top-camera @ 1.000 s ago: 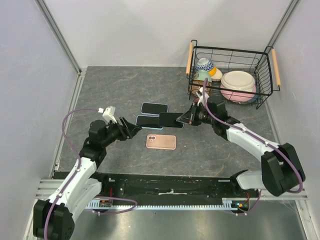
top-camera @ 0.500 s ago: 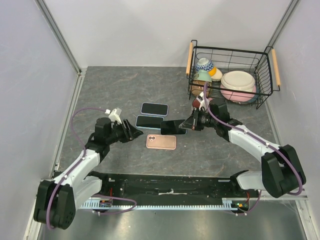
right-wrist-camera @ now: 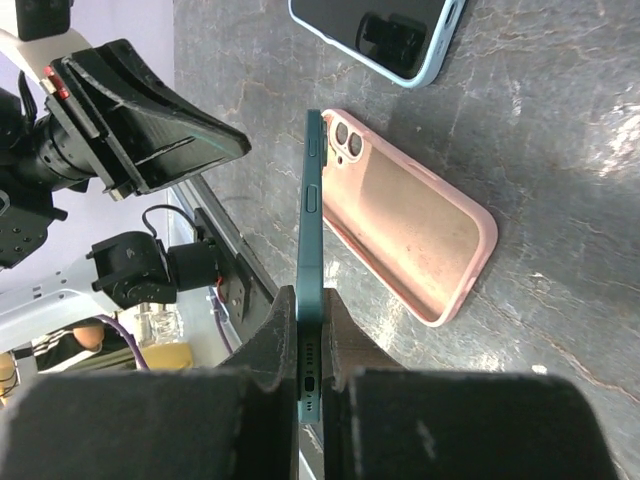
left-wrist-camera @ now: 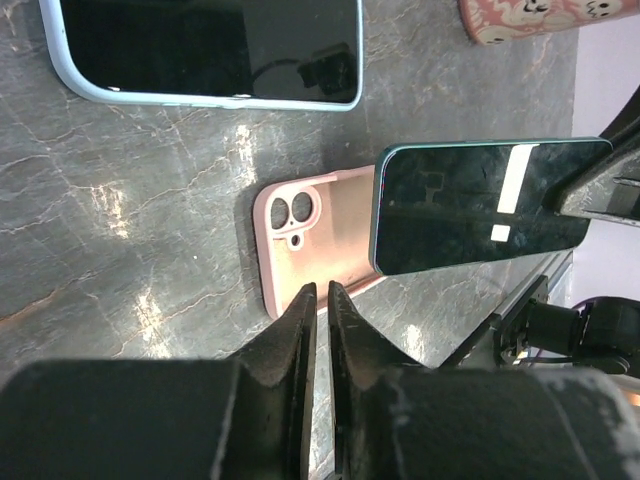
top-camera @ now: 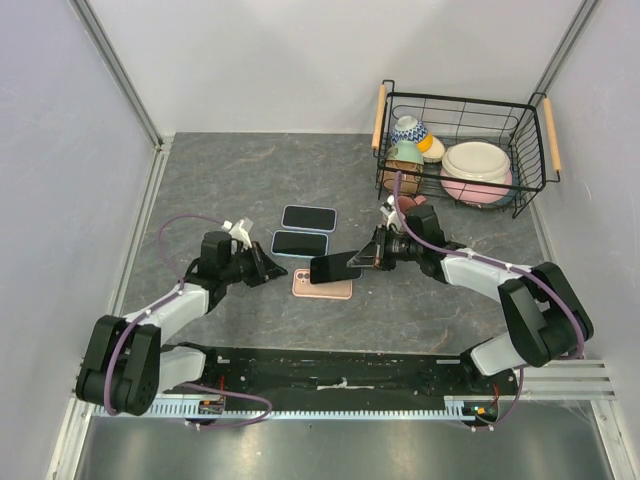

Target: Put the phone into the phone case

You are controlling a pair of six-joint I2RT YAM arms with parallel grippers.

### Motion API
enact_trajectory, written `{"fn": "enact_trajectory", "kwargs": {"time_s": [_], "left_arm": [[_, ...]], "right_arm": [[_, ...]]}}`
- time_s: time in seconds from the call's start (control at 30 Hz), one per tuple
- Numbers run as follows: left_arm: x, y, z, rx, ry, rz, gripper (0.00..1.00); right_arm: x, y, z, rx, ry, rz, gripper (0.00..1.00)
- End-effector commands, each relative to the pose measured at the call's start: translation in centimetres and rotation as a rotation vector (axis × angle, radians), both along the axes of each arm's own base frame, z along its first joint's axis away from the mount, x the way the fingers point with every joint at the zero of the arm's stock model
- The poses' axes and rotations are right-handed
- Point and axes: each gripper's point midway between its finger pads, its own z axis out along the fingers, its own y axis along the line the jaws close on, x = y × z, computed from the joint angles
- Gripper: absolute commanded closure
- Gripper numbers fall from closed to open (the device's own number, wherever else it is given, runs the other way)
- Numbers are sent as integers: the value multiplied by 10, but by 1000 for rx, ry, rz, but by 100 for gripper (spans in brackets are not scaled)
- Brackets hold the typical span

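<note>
A pink phone case [top-camera: 322, 285] lies open side up on the dark table, camera hole to the left. My right gripper [top-camera: 372, 262] is shut on one short end of the teal phone [top-camera: 335, 266], holding it just above the case, screen up. In the right wrist view the phone [right-wrist-camera: 310, 230] shows edge-on between the fingers [right-wrist-camera: 285, 320], beside the case [right-wrist-camera: 410, 225]. My left gripper [top-camera: 275, 272] has its jaws almost together with nothing between them. Its tips [left-wrist-camera: 320, 290] sit at the case's [left-wrist-camera: 320, 230] camera-hole end, below the hovering phone [left-wrist-camera: 480, 205].
Two other phones in light-blue cases [top-camera: 308, 216] [top-camera: 300, 243] lie just behind the pink case; one appears in the wrist views [left-wrist-camera: 210, 50] [right-wrist-camera: 385, 35]. A black wire basket [top-camera: 530, 150] holding bowls stands at the back right.
My left gripper has closed and slid right up to the case's end. My right gripper has carried the phone down and toward the front until it hangs over the case.
</note>
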Motion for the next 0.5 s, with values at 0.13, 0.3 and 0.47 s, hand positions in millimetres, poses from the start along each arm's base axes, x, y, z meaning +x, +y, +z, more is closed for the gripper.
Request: {"fn": "enact_trajectory", "kwargs": {"time_s": [0.13,0.3,0.47], "left_arm": [[10,-12,-4,-26,24,-61,88],[9,-13,-18,-15,68,-76,88],[9,-13,-24,-4,86,-76,84]], "right_arm": [[2,26,2,97,12,47,100],[1,31,-8,117,49,39,100],[1,33,-13,111,64,36,100]]}}
